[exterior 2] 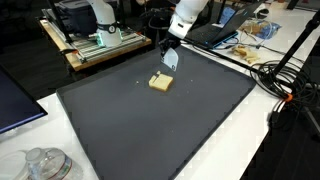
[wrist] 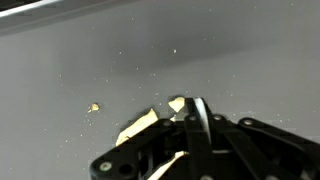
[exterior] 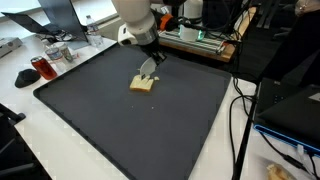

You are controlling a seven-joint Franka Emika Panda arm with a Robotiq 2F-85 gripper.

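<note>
Item: pale tan, flat, squarish slab [exterior: 143, 85], no marked long axis, lying on the dark grey worktop [exterior: 120, 130]. Just above it hangs the end effector [exterior: 156, 60], with the slab at its 7 o'clock in an exterior view. Fingers narrow, drawn together; contact cannot be told.

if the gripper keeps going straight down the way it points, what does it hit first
Most likely the tan block on the dark mat: the gripper points down right over it in both exterior views. Whether they already touch is unclear.
</note>
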